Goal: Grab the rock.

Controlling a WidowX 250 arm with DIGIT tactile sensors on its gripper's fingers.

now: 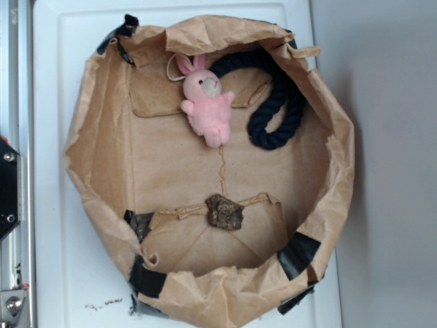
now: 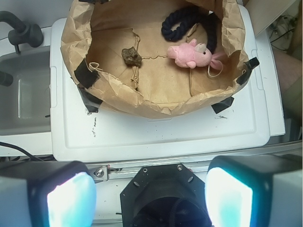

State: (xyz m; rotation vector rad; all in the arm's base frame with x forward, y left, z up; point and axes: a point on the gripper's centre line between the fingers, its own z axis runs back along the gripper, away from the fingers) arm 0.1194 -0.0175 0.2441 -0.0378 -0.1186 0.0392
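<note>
The rock point(image 1: 224, 211) point(image 2: 131, 56) is a small lumpy brown-grey stone lying on the floor of an opened brown paper bag point(image 1: 102, 184) point(image 2: 118, 90), near its front fold. My gripper point(image 2: 150, 198) does not show in the exterior view. In the wrist view it hangs well back from the bag, over the robot's black base plate, open wide with nothing between its two glowing pads point(image 2: 71, 201).
A pink plush bunny point(image 1: 207, 102) point(image 2: 189, 54) and a dark navy rope point(image 1: 273, 102) point(image 2: 182, 21) lie in the bag's far part. Black tape patches point(image 1: 297, 254) hold the bag to a white board point(image 2: 165, 132). A sink point(image 2: 23, 90) lies left of the board.
</note>
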